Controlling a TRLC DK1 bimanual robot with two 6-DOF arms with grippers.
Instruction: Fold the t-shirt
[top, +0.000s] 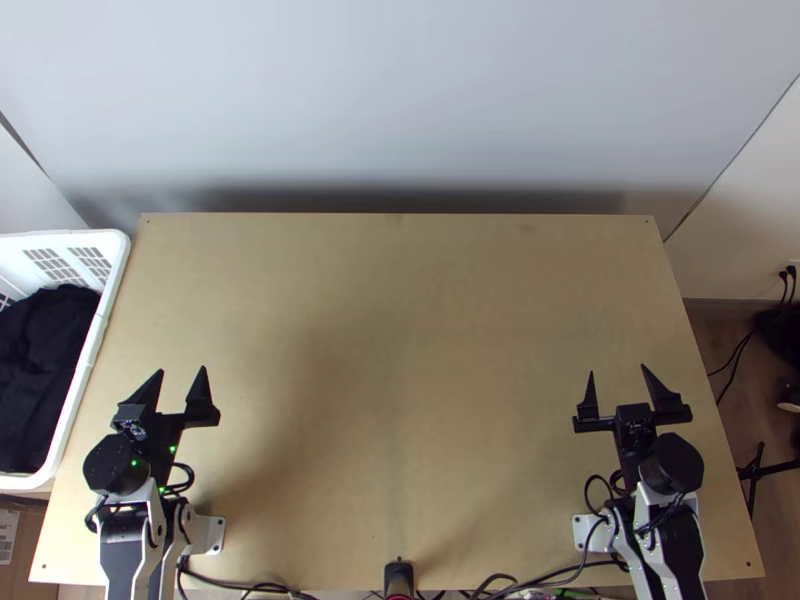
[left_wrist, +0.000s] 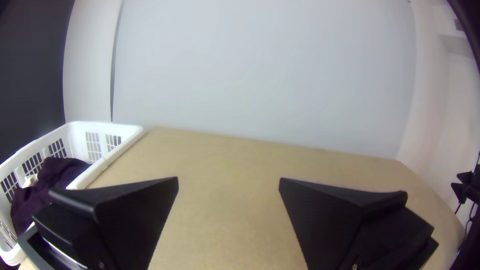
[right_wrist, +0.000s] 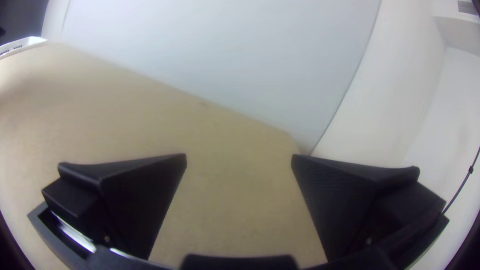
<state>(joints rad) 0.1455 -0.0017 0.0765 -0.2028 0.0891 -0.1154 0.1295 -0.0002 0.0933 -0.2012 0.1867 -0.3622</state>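
The left gripper (top: 182, 369) hangs over the near left part of the light wooden table (top: 400, 340), its two flat black fingers (left_wrist: 120, 215) wide apart, with bare tabletop between them and nothing held. The right gripper (top: 617, 370) is over the near right part, its fingers (right_wrist: 330, 205) also spread wide and nothing between them. Both point toward the far side, and the two stand well apart from each other.

A dark cloth (top: 45, 370) lies bunched inside the white plastic laundry basket (top: 113, 250) at the table's left edge; I cannot tell from its heap whether it is the t-shirt. Beside the cloth in the basket is a small white piece (left_wrist: 30, 181), too little of it in sight to name. The basket has slotted walls, and its right rim runs alongside the table, to the left of the left gripper.

Beyond the far edge of the table stands a plain pale wall (top: 400, 100). Black cables (top: 230, 583) run along the near edge, on either side of a small black device (top: 398, 574) at the middle
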